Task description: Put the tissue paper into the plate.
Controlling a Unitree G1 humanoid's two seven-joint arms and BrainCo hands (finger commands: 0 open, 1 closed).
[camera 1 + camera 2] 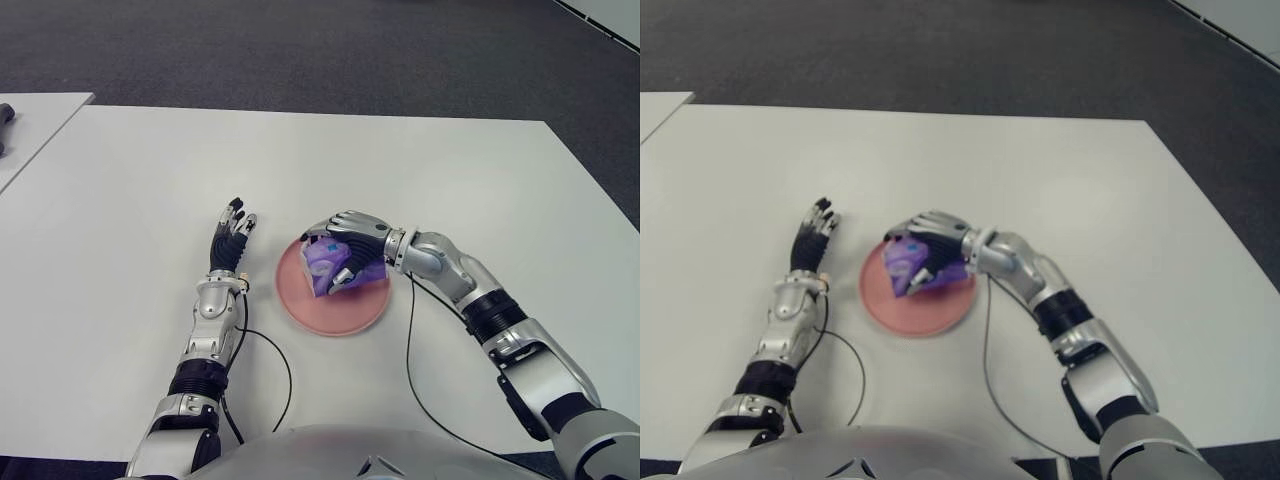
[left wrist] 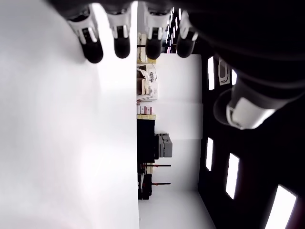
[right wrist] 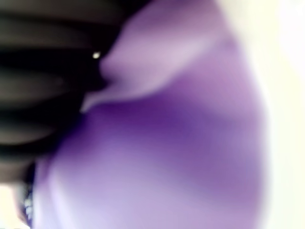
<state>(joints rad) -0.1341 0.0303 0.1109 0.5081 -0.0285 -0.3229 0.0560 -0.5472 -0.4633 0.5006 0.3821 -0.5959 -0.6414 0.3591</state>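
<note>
Purple plastic fills the right wrist view: the tissue pack (image 3: 162, 143) sits pressed against the dark fingers (image 3: 43, 71) of the right hand (image 1: 350, 250). In the eye views that arm reaches in from the robot's right, elbow bent outward, forearm angled across the white table (image 1: 450, 170) toward the middle. Its hand is over the pink plate (image 1: 310, 310), fingers curled over the top and near side of the pack, clasping it. The pack is within the plate's rim, over its far half; whether it touches the plate's surface cannot be told.

The left hand (image 1: 231, 240) shows just to the left of the plate, apart from it, forearm running straight forward from the body. Its fingers (image 2: 121, 45) are extended and slightly spread, pointing away from the robot, holding nothing. The left wrist view shows the fingertips close above the table. A thin black cable (image 1: 270, 355) loops on the table from the left wrist, another from the right forearm.
</note>
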